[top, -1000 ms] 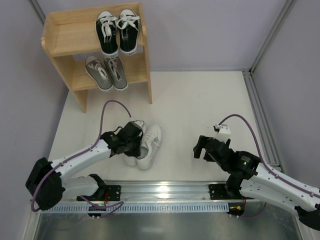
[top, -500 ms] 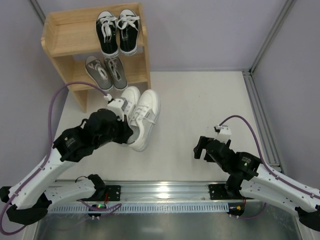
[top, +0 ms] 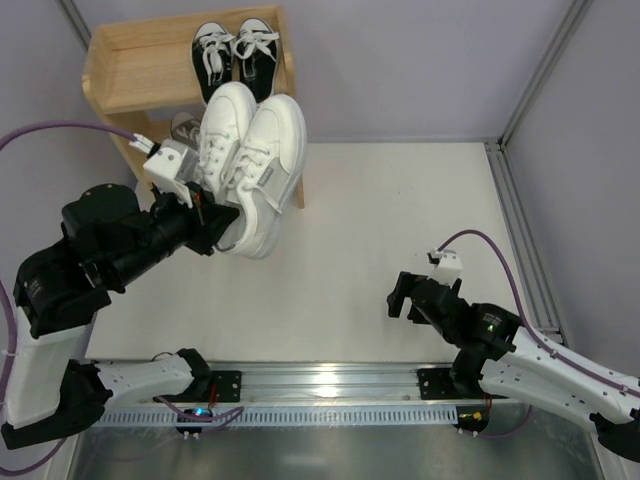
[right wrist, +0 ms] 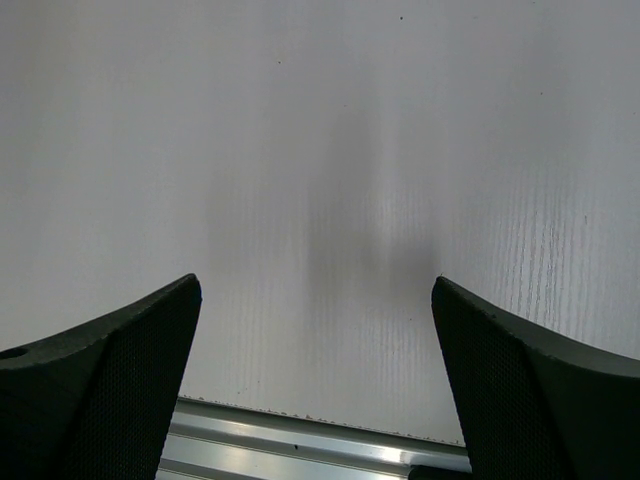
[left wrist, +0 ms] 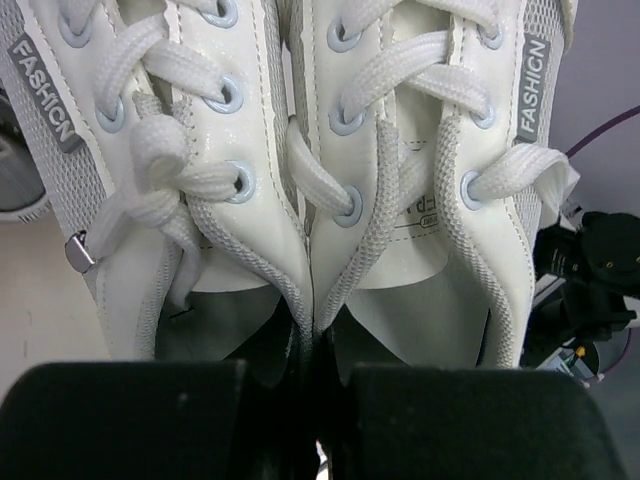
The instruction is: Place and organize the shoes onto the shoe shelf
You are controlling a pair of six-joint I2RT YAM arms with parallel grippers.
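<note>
White counter [top: 400, 220] fills the middle; wood shoe shelf [top: 130, 75] sits upper left. Upper left of centre, white sneaker pair [top: 250, 160] hangs in the air, overlapping the shelf's right post, left jaws clamped shut on both inner collars. Top tier, right side: black pair [top: 235, 55]. Right jaws, lower right, wide open, empty.

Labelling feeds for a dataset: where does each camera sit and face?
Top external: above and behind the arms, looking down on table, shoe shelf and both arms.
Left wrist: on the left gripper, facing along its fingers at the white shoes it pinches.
Right wrist: on the right gripper, facing down at table between its open fingers.
Shared: top and left wrist both show the white shoes.
</note>
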